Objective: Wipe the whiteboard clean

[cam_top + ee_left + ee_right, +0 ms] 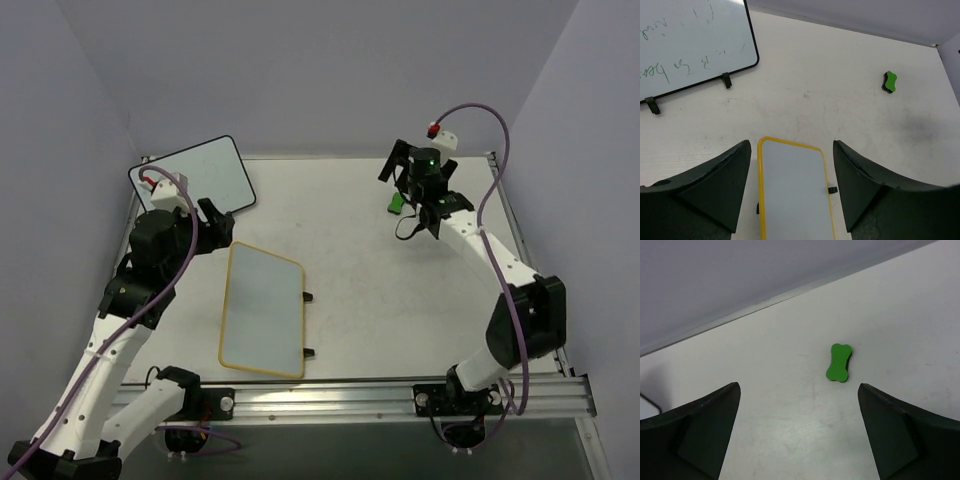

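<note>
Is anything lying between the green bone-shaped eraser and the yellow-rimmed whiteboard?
Nothing: only bare, faintly smudged white tabletop separates the green bone-shaped eraser from the blank yellow-rimmed whiteboard. The left wrist view shows it best; the top view agrees.

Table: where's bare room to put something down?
Biggest bare patch of the table: centre, between the yellow-rimmed whiteboard and the right arm. Also the far strip between the black-rimmed whiteboard and the green eraser. Crowded: left side, both boards plus the left arm.
</note>
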